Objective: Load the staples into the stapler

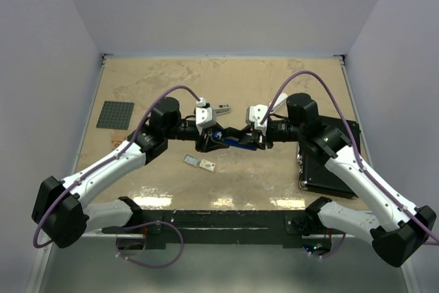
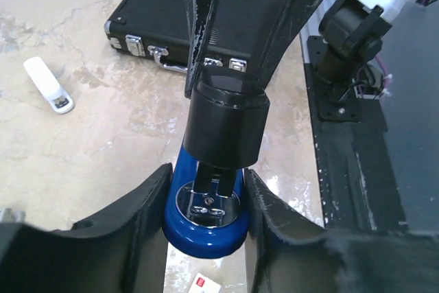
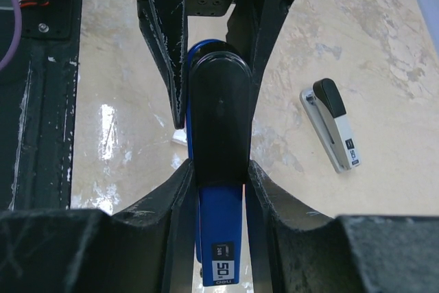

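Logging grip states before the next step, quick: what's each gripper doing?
Left gripper: closed on the blue stapler.
Right gripper: closed on the same blue stapler.

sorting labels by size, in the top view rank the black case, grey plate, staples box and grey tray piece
1. black case, partly covered by the right arm
2. grey plate
3. staples box and grey tray piece: about alike, too small to rank
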`<action>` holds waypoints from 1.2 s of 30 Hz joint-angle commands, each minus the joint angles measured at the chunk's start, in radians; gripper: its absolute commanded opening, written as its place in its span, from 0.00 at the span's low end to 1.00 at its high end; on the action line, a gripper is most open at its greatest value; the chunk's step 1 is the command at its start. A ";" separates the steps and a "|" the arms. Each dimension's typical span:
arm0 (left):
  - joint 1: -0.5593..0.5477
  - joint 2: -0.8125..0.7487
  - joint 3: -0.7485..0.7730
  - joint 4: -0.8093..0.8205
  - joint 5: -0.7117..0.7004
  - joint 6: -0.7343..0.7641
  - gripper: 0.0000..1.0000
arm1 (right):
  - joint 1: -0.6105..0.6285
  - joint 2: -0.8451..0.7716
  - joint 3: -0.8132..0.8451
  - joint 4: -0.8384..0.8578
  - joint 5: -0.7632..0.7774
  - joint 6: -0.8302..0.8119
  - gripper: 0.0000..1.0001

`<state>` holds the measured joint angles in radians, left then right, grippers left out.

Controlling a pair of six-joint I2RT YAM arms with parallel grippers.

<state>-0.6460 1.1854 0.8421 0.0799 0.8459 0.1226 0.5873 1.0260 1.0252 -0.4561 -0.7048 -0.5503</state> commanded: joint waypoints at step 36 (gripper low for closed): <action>-0.020 -0.063 0.034 -0.060 -0.117 0.041 0.00 | 0.092 0.187 0.107 0.140 -0.044 0.171 0.44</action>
<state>-0.6624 1.1816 0.8433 -0.0517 0.7227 0.1352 0.6743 1.2011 1.0828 -0.3023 -0.7746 -0.3855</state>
